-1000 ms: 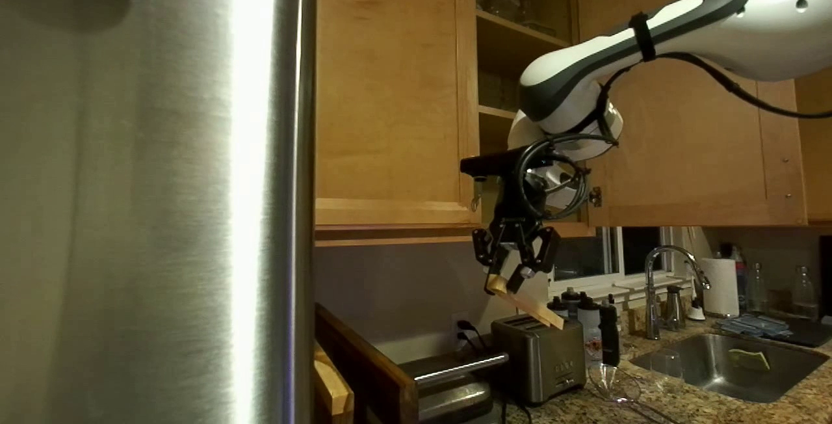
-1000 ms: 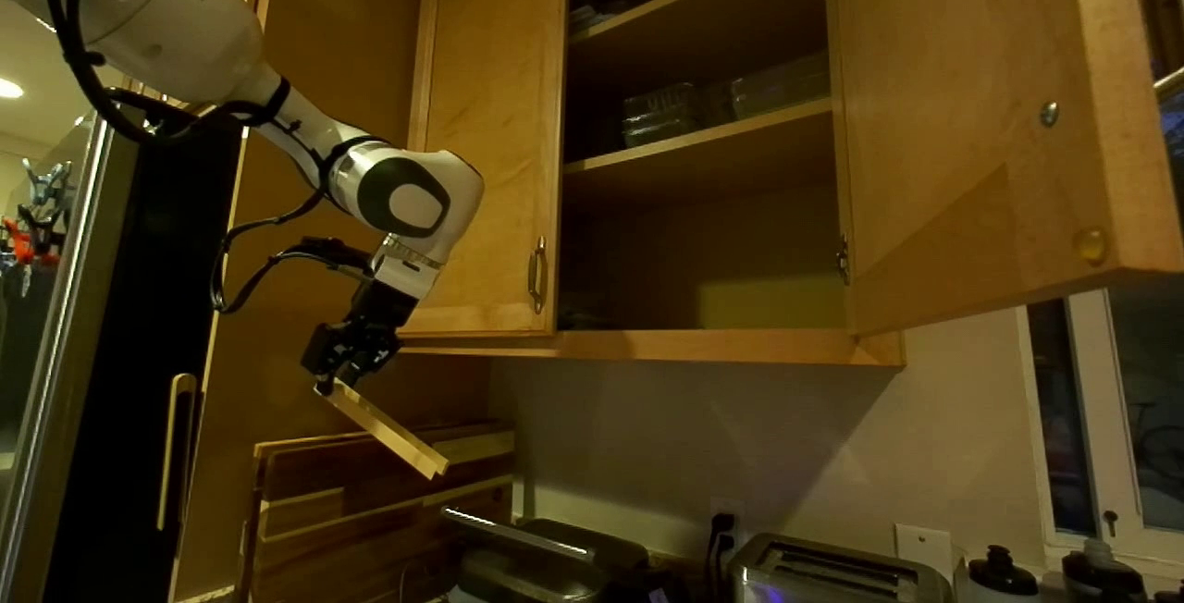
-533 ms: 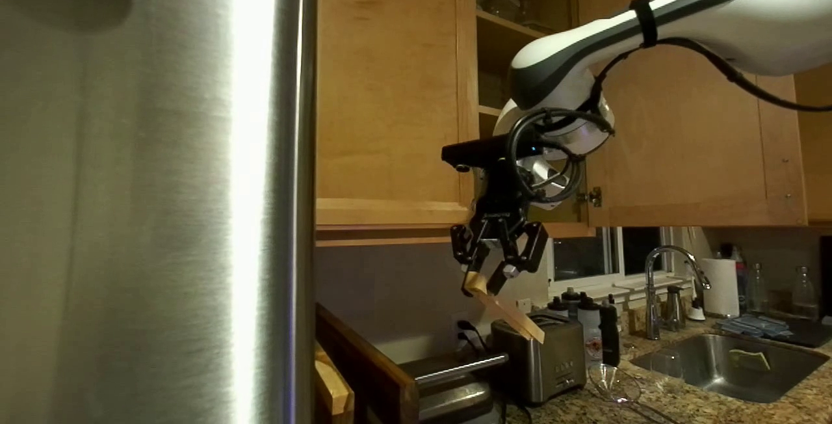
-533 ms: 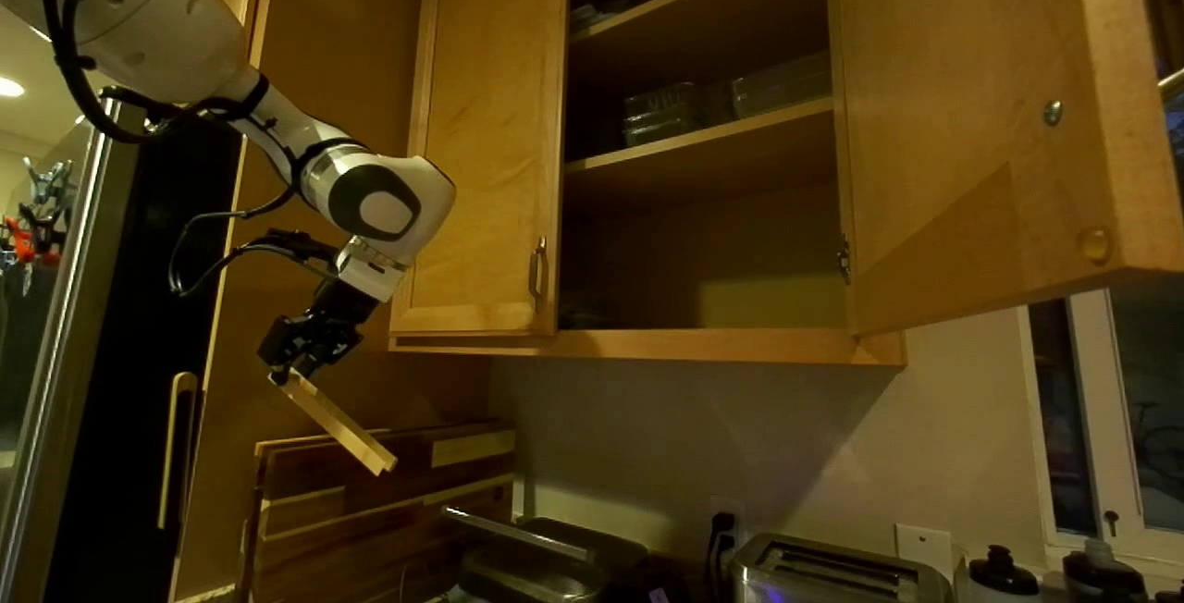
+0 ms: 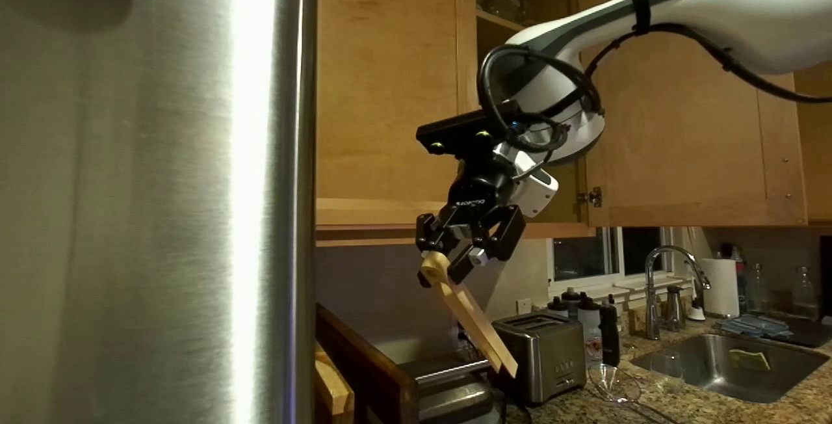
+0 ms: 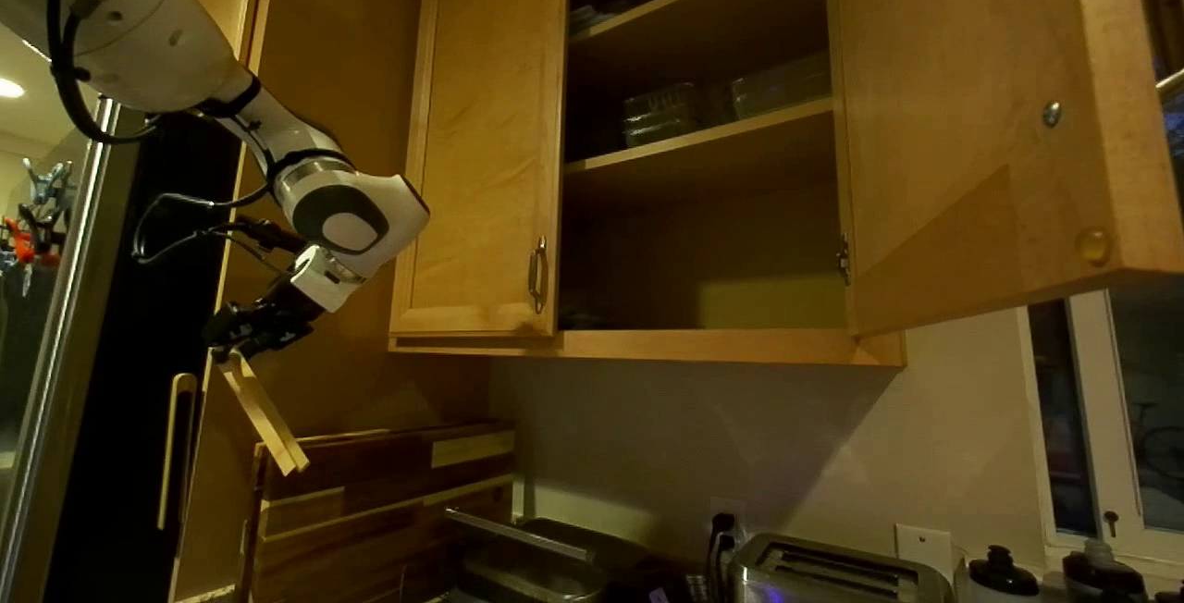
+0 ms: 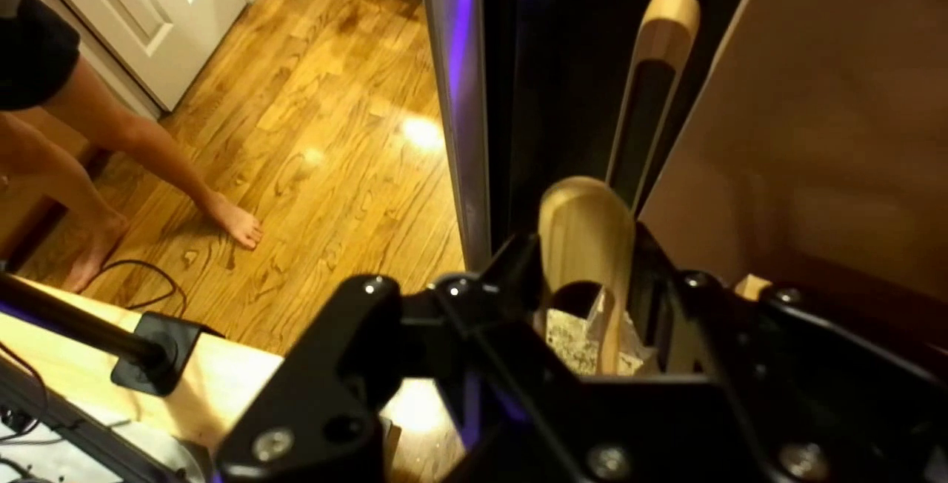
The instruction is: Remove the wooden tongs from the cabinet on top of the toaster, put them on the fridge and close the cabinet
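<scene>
My gripper is shut on the rounded head of the wooden tongs, whose legs slant downward in front of the toaster. In the wrist view the tongs' pale bend sits between both fingertips. An exterior view shows the tongs hanging left of the cabinet, near the dark side of the fridge. The cabinet has one door swung wide to the right, baring its shelves; its handled door is closed. The fridge's steel side fills the left of an exterior view.
A pale wooden loop stands against the dark panel near the gripper. Below are cutting boards and a metal appliance with a bar handle. Bottles stand by the toaster. A person's legs show on the floor.
The arm has swung left in both exterior views, away from the open cabinet, carrying the tongs. The wrist has tilted, and the tongs now point down more steeply.
</scene>
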You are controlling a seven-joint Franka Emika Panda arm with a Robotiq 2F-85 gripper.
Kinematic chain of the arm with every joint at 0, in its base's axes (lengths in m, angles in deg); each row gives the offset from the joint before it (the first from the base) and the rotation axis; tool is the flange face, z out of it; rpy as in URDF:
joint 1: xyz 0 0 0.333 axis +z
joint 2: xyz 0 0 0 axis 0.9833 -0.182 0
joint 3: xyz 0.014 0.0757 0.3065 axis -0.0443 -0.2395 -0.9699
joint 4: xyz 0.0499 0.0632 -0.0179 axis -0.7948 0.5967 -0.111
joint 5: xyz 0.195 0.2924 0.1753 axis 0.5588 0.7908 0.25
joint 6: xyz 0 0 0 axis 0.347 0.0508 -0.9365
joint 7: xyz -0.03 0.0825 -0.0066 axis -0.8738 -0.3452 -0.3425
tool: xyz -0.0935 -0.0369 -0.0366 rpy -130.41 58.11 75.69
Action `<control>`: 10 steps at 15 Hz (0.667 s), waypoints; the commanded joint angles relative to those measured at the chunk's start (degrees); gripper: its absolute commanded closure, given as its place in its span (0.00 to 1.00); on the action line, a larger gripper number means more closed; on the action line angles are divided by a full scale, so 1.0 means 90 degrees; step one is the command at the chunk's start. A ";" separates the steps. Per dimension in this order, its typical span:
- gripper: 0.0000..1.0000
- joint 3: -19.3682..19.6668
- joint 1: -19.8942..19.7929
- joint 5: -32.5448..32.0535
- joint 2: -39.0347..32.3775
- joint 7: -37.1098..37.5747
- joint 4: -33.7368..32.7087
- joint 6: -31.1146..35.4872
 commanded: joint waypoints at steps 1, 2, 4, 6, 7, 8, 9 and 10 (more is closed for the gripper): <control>0.88 -0.0109 0.0185 0.0543 -0.0035 0.0117 0.0108 0.0070; 0.88 -0.0150 0.0207 0.0633 -0.0063 0.0110 0.0109 0.0073; 0.88 -0.0208 0.0243 0.0668 -0.0116 0.0095 0.0099 0.0028; 0.67 -0.0200 0.0207 0.0483 -0.0201 0.0012 0.0001 -0.0010; 0.67 -0.0214 0.0225 0.0483 -0.0220 0.0012 0.0001 -0.0010; 0.67 -0.0222 0.0232 0.0483 -0.0233 0.0012 0.0001 -0.0010; 0.67 -0.0223 0.0234 0.0483 -0.0242 0.0012 0.0001 -0.0010; 0.67 -0.0223 0.0234 0.0483 -0.0246 0.0012 0.0001 -0.0010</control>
